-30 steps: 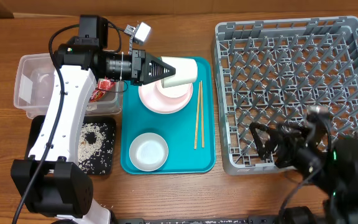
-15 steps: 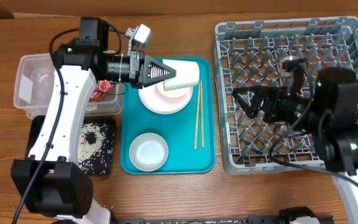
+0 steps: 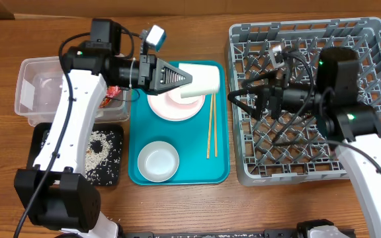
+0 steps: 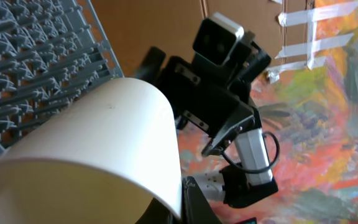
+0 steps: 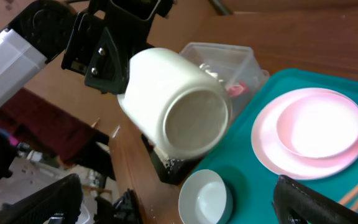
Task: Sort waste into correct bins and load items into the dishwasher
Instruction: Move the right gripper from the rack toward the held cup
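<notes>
we see our left gripper [image 3: 185, 77] clamped on the rim of the cream cup [image 3: 202, 79], holding it sideways above the pink plate [image 3: 161, 110], while our right gripper [image 3: 245, 99] hangs spread open near it, so letting go early could drop the cup onto the plate.

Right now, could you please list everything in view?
teal tray: one, centre
cup: one, cream, held sideways above tray
plate: one, pink, on teal tray
pink bowl: one, on plate
white bowl: one, tray's near end
chopsticks: two, wooden, tray's right side
rack: one, grey, right
tub: one, clear, left
wrapper: one, red, in tub
black tray: one, near side of tub
grains: scattered, whitish, in black tray
left gripper: black, shut on cup
right gripper: black, open, at rack's left edge
</notes>
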`<action>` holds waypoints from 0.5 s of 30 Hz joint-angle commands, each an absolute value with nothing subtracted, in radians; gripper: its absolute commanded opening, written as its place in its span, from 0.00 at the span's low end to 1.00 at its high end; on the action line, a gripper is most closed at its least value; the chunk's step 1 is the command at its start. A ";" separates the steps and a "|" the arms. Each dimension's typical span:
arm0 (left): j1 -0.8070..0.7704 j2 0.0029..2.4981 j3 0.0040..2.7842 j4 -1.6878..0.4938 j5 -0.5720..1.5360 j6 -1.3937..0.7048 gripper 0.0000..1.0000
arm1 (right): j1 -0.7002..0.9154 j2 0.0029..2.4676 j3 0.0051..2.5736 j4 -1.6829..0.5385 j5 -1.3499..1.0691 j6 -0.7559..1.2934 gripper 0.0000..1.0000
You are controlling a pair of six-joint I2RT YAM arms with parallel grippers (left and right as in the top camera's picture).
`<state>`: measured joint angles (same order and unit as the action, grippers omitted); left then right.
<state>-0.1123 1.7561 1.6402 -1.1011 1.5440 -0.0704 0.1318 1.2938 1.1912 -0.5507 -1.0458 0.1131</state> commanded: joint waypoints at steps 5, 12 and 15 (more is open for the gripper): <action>-0.144 1.760 1.646 -1.104 1.583 -0.041 0.04 | 0.136 1.346 1.217 -0.458 -1.082 0.139 1.00; -0.174 1.760 1.646 -1.104 1.583 -0.041 0.04 | 0.137 1.349 1.211 -0.455 -1.076 0.148 1.00; -0.174 1.760 1.646 -1.104 1.583 -0.049 0.04 | 0.137 1.349 1.211 -0.449 -1.141 0.093 1.00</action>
<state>-0.1680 1.7561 1.6402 -1.1015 1.5528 -0.0704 0.1318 1.3506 1.1912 -0.4599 -1.0859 0.1352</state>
